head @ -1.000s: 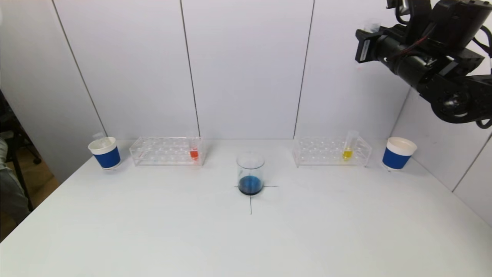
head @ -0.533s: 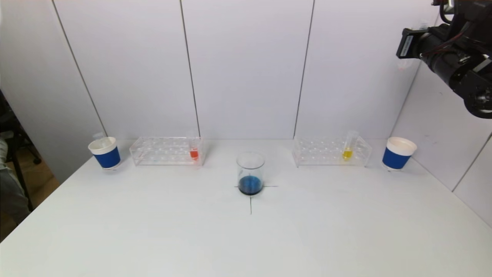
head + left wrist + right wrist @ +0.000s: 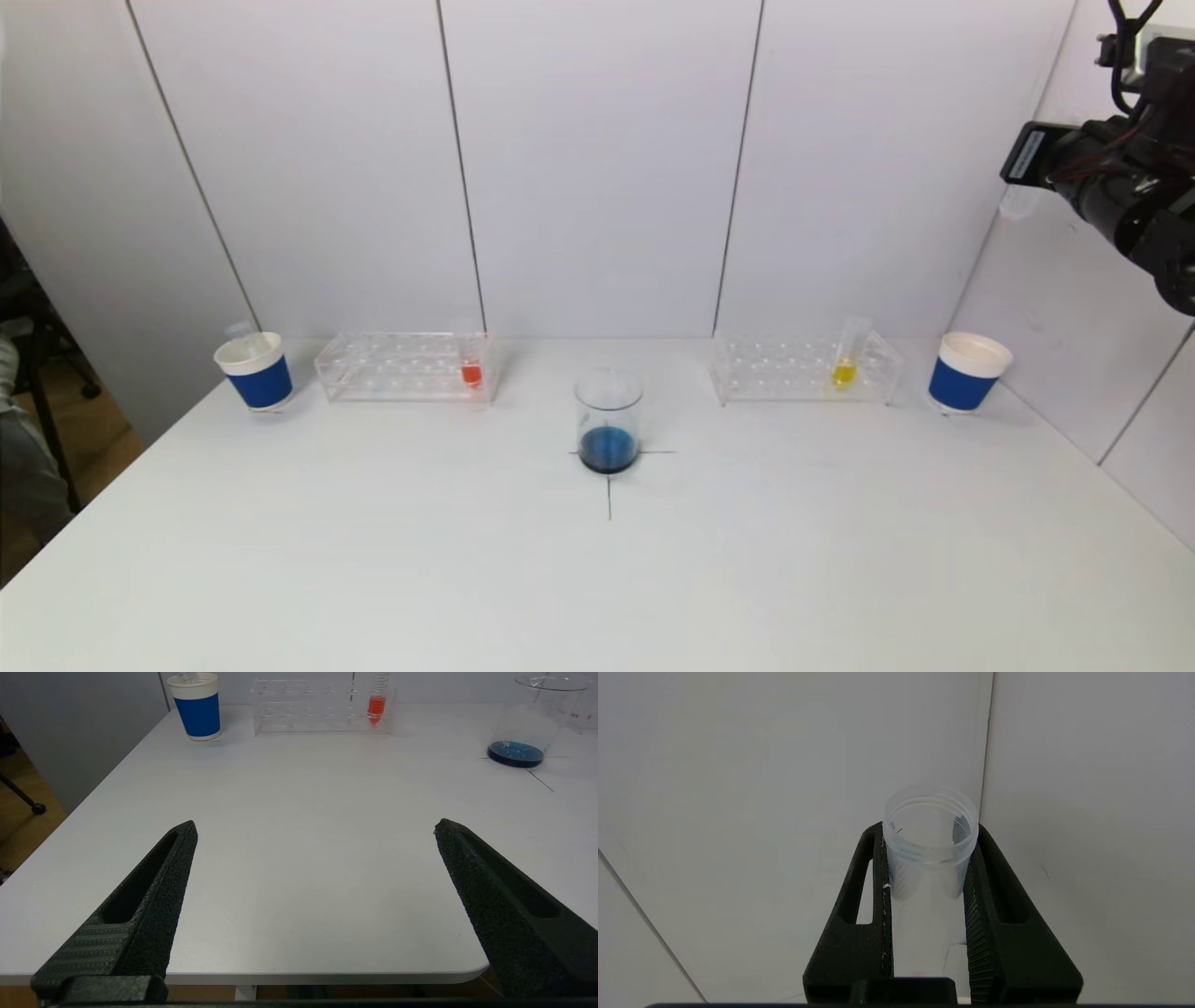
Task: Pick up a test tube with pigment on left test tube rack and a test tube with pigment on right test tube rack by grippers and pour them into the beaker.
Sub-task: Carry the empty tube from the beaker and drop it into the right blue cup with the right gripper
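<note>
right gripper (image 3: 927, 858) is clamping an empty clear test tube (image 3: 930, 840) between its fingers (image 3: 873, 891), hanging high at about two o'clock in the head view, well above the right paper cup (image 3: 968, 371) and well apart from the beaker (image 3: 608, 420). left gripper (image 3: 315, 826) is waiting with its jaws spread wide and nothing between them, hovering over the near edge of the table (image 3: 467, 560) on the robot's left. judging from how things are lying, the pouring is looking partly done: the beaker is sitting at the centre cross mark with dark blue liquid pooling in its bottom, and the tube in the right gripper is showing no pigment. what is remaining, as far as can be judged, is disposing of that empty tube, perhaps into the right paper cup, and possibly dealing with the two filled tubes. counting now: two clear racks, the left rack (image 3: 403, 366) at ten o'clock from the beaker and the right rack (image 3: 803, 367) at two o'clock; one red-pigment tube (image 3: 471, 364) standing in the left rack's inner end; one yellow-pigment tube (image 3: 848, 353) leaning in the right rack; two blue-banded paper cups, the left paper cup (image 3: 254, 371) seeming to be holding a clear tube already; one beaker; one empty tube in hand.
</note>
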Tool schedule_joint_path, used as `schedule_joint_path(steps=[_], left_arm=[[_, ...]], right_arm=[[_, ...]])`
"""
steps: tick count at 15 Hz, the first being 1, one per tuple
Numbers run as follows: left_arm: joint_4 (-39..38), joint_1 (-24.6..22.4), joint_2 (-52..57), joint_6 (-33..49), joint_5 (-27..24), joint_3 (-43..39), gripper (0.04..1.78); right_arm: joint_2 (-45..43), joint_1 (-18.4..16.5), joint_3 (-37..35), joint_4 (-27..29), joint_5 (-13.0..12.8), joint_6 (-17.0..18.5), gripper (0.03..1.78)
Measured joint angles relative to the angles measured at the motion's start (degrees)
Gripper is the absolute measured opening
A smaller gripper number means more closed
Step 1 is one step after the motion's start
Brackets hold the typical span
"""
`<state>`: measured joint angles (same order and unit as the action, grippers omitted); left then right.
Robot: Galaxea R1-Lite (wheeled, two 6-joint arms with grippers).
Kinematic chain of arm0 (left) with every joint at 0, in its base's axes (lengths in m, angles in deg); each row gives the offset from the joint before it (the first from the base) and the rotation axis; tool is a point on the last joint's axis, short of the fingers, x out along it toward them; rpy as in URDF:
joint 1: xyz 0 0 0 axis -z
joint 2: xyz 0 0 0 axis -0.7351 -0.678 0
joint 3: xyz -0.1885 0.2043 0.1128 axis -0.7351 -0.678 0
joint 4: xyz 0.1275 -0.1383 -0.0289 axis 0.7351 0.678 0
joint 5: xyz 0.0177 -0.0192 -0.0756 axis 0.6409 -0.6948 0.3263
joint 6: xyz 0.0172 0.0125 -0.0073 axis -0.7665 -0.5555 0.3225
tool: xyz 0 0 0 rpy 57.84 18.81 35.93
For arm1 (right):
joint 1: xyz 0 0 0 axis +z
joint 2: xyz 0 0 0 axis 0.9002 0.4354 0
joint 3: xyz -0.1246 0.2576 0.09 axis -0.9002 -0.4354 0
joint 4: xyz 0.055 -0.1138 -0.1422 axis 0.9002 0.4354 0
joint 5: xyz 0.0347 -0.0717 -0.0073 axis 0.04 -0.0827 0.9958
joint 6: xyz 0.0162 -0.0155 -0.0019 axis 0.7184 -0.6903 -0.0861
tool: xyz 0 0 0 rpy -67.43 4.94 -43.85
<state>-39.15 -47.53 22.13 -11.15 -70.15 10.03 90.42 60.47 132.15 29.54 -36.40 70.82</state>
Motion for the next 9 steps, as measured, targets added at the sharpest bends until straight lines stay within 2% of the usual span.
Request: schedule_joint_path(steps=[3,6,9], left_arm=[[-0.02,-0.02,0.00,0.00,0.00,0.00,1.77],[0.00,-0.02,0.00,-0.05,0.00,0.00,1.77],[-0.02,-0.02,0.00,0.01,0.00,0.00,1.77]], right_arm=[[1.78,-0.35,-3.66,-2.71,-0.45,0.76,0.49],[5.45,-1.12,-6.64,-8.91,-2.24,0.78,0.49],[9.67,-2.58,-8.64,-14.03,-2.99,0.78,0.49]])
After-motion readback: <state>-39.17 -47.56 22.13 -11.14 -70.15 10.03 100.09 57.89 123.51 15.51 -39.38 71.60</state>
